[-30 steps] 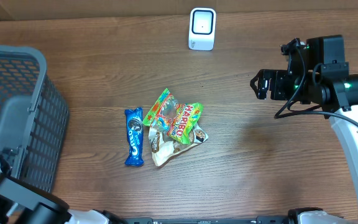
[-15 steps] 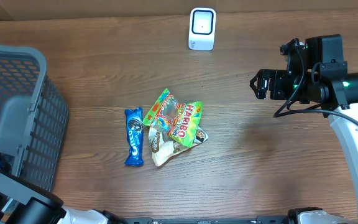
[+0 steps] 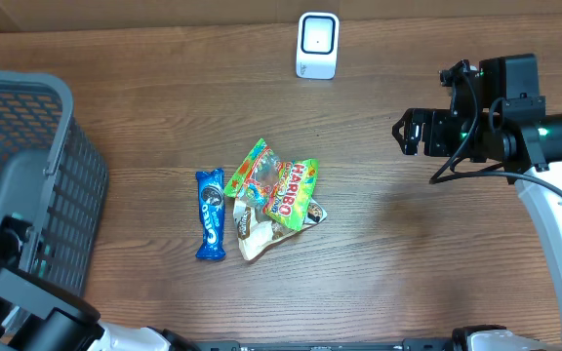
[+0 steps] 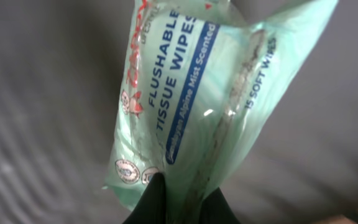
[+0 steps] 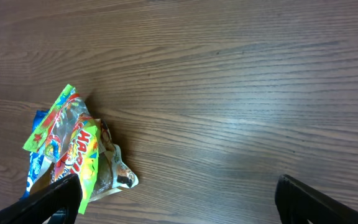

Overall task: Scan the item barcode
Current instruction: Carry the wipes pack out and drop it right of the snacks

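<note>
Wood-grain tabletop [image 3: 408, 263], brown, with a tan wall [image 3: 164, 15] behind its far edge.

Nearest me, at the near left corner, the left gripper [image 4: 182, 196] is clamped tight on the bottom end of the wipes pack [image 4: 191, 93]. It's a pale green soft pack, and I read "FLUSHABLE TISSUE WIPES" in blue letters. Its long axis runs straight away from the gripper, leaning a little to the right in the wrist view, and the lettering runs along that axis. Behind it is only blurred grey. I can't find the pack in the overhead view, so I can't tell whether it sits inside the basket.

The grey mesh basket [image 3: 61, 146] takes up the left edge.

Mid-tabletop there's a small pile. A blue Oreo pack [image 3: 210, 214] lies lengthwise near to far. Just right of it is a green Haribo bag [image 3: 286, 190] on top of a pale packet [image 3: 252, 239].

Further out, over the right side, the right gripper [image 3: 410, 133] hangs with jaws fully spread and nothing between them.

At the far edge, near the middle, stands the white scanner [image 3: 317, 45].
</note>
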Controlling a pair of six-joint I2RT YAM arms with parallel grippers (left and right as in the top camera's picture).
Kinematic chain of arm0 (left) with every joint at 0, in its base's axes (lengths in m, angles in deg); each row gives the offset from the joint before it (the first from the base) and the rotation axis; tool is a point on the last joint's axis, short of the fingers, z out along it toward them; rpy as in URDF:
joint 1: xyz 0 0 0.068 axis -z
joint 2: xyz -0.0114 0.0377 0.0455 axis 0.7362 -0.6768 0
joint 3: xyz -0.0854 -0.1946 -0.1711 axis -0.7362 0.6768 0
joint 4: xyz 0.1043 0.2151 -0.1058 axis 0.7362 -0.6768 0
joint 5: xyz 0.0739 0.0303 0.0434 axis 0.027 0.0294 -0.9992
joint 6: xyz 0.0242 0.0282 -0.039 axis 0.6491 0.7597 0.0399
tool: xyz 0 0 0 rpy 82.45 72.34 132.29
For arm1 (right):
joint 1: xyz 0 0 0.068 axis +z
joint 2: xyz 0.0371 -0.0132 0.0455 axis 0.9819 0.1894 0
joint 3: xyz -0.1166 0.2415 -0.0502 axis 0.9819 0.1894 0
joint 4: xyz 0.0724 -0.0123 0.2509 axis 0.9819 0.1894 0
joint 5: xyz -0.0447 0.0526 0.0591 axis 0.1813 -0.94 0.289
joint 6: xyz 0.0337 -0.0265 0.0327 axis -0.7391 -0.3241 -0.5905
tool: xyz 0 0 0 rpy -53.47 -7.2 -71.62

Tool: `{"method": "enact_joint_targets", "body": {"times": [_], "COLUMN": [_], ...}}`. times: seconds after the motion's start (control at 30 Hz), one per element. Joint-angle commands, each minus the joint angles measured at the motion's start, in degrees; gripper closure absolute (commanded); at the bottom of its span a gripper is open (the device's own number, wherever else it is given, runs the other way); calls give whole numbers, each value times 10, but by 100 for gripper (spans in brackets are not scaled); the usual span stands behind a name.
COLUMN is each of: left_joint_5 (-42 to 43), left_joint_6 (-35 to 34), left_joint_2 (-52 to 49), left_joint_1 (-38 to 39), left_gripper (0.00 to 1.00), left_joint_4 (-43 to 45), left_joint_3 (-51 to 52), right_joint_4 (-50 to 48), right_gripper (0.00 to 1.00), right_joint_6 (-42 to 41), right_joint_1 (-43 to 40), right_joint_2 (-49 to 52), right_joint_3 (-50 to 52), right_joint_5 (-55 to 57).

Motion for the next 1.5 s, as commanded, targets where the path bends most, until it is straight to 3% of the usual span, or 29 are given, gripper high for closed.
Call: {"method": "enact_joint_targets", "body": {"times": [0.0,0.23,0.37,0.63,0.93,1.23,1.47], "left_joint_5": [41,82,114,111,111,110,162], "left_joint_6": [-3,9,38,43,-13,-39,-45], "left_joint_2": [15,67,116,133,31,-111,-141], "left_joint_1": [41,128,215,498,757,894,927], "left_gripper": [96,96,96,96,96,96,96], "left_joint_4": [-49,-158,-179,-223,-138,-86,-68], "left_joint_3": [-107,-284,-331,-312,-205,-183,-183], "right_joint_4": [-7,-8,-10,-17,-13,-10,-10], "right_gripper": [0,0,0,0,0,0,0], "right_joint_6": [-2,-2,-2,-2,-2,-2,-2], "right_joint_1": [5,5,5,5,5,5,5], "right_joint_2": [1,1,1,1,1,1,1], "right_joint_3": [2,2,2,2,2,2,2], "right_joint_5": [-3,-3,-3,-3,-3,-3,-3]}}
